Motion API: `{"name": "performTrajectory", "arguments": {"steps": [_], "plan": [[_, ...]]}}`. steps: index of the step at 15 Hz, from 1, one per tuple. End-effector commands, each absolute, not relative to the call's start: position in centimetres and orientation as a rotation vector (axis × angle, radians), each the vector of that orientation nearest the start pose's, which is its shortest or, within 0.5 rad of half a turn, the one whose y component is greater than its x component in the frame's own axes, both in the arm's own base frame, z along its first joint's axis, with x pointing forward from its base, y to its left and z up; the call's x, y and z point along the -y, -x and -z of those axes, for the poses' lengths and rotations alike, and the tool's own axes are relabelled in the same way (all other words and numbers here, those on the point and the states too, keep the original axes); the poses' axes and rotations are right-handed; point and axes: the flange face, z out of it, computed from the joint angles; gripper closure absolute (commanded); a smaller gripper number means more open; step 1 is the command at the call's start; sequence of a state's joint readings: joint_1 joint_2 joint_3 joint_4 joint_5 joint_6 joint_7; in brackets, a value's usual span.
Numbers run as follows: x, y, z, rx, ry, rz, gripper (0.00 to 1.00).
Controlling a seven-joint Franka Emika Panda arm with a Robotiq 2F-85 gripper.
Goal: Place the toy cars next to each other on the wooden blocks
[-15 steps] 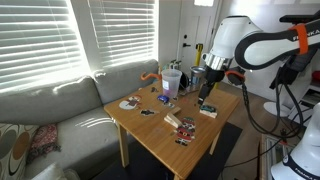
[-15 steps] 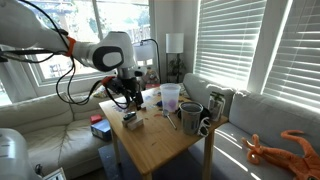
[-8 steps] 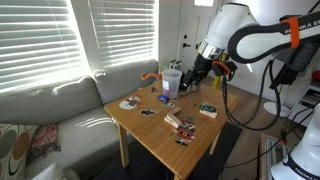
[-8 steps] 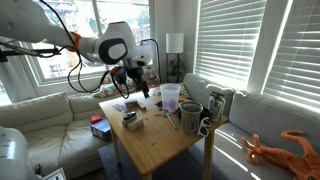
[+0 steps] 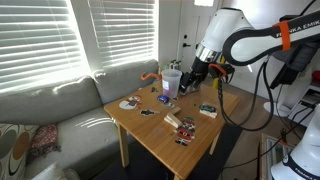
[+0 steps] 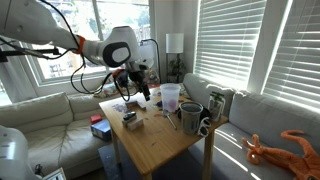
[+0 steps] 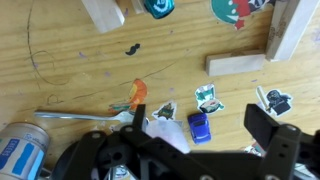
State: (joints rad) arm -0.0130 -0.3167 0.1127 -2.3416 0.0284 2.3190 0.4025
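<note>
In the wrist view a small blue toy car (image 7: 199, 127) lies on the wooden table among paper stickers, directly below and between my two dark fingers. My gripper (image 7: 202, 112) is open and empty, raised above the table. Pale wooden blocks lie further off in the wrist view: one flat piece (image 7: 236, 64), one on the right (image 7: 288, 30) and one at the top (image 7: 103, 12). In an exterior view another pale block (image 5: 208, 112) near the table's edge carries a small dark thing, too small to name. My gripper (image 5: 193, 80) (image 6: 141, 90) hangs beside the cups in both exterior views.
A clear cup (image 5: 172, 81) (image 6: 170, 97) and a dark mug (image 6: 190, 117) stand on the table (image 5: 160, 135). A flat red, black and white cut-out lies near the front. A can (image 7: 22, 150) and a metal utensil (image 7: 80, 115) lie close by in the wrist view. A sofa (image 5: 50, 105) stands beside the table.
My gripper has lifted from low over the block near the table's edge and moved towards the cups. Since half a second ago it has moved a little.
</note>
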Motion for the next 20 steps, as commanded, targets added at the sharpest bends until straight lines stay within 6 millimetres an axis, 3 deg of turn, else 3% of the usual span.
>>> {"name": "performTrajectory", "arguments": {"steps": [1, 13, 17, 18, 19, 20], "plan": [[-5.0, -49.8, -46.5, -0.554, 3.005, 0.422, 0.00], [-6.6, -55.9, -42.6, -0.639, 2.975, 0.491, 0.00], [-7.1, -57.6, -41.7, -0.635, 2.986, 0.515, 0.18], [-7.2, -58.0, -41.5, -0.635, 2.990, 0.522, 0.18], [-7.3, -58.4, -41.3, -0.635, 2.992, 0.524, 0.17], [-7.3, -58.7, -41.2, -0.634, 2.994, 0.528, 0.09]]}}
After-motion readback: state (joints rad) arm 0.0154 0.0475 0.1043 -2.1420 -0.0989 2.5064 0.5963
